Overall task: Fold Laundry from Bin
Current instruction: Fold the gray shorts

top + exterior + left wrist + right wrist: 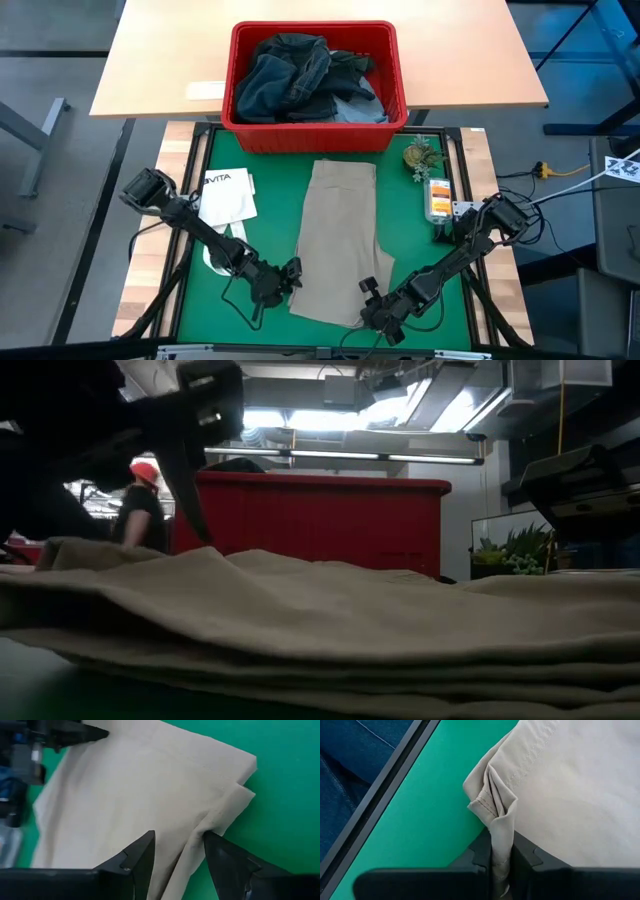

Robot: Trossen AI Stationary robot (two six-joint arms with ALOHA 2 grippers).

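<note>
Holding dark jeans (300, 75): red bin (318, 131).

Green table mat (190, 290) carries beige trousers (340, 240), white tote bag (228, 195)

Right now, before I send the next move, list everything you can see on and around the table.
beige trousers: one, beige, flat on the green mat
bin: one, red, behind the mat
jeans in the bin: a pile, dark and light blue
white bag: one, mat's left side
small plant: one, green, right of the trousers
orange packet: one, below the plant
left gripper: open, at the trousers' near left edge
right gripper: shut on the trousers' near right corner
</note>
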